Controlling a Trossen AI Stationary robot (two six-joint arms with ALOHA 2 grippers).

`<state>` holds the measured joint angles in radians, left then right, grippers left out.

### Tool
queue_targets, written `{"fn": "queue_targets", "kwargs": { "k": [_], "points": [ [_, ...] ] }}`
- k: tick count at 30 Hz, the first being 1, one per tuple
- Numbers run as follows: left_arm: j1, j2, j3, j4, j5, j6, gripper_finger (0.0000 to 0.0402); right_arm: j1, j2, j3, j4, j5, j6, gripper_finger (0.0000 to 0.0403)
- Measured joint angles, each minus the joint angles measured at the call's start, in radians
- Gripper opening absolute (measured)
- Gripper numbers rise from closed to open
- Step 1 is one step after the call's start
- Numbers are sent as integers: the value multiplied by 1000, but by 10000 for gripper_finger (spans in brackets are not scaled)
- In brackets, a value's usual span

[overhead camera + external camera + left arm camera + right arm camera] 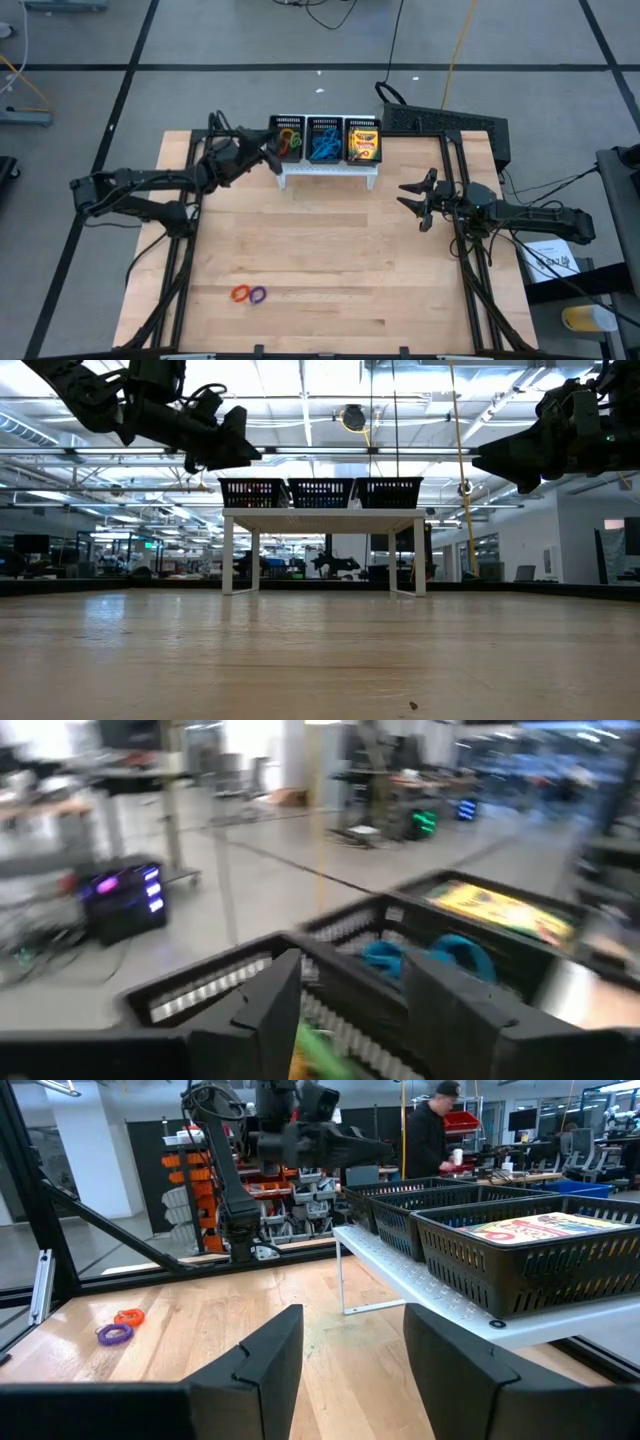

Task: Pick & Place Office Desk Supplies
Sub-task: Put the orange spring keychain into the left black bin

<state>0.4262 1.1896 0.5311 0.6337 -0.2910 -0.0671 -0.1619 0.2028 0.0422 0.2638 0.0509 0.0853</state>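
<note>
Three mesh compartments (322,123) hold small loops (290,138), blue loops (323,148), crayon boxes (364,143).

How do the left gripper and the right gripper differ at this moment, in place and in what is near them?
The left gripper hangs at the organiser's left compartment, above the colored loops inside; the right gripper hangs over bare table, away from the organiser. The left gripper sits nearer the far edge; the right gripper sits nearer mid-table. Both stand open and hold nothing.
</note>
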Motion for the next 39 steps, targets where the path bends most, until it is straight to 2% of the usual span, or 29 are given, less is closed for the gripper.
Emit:
{"fn": "queue_targets", "kwargs": {
  "k": [7,12,15,17,23,27,31,39],
  "points": [
    [-115,-111,0,-48,116,101,189,0,0,0,0,0,0,164],
    [-276,-242,0,-266,185,169,178,0,0,0,0,0,0,164],
    [-405,-293,0,-392,177,152,170,0,0,0,0,0,0,164],
    [-493,-305,12,-486,135,108,165,0,0,0,0,0,0,164],
    [-705,-272,171,-957,-37,-156,165,0,0,0,0,0,0,164],
    [-805,-174,248,-1175,-58,-357,163,0,0,0,0,0,0,164],
    [-880,-67,292,-1254,59,-535,154,0,0,0,0,0,0,164],
    [-976,145,309,-1298,273,-872,148,0,0,0,0,0,0,164]
  ]
}}
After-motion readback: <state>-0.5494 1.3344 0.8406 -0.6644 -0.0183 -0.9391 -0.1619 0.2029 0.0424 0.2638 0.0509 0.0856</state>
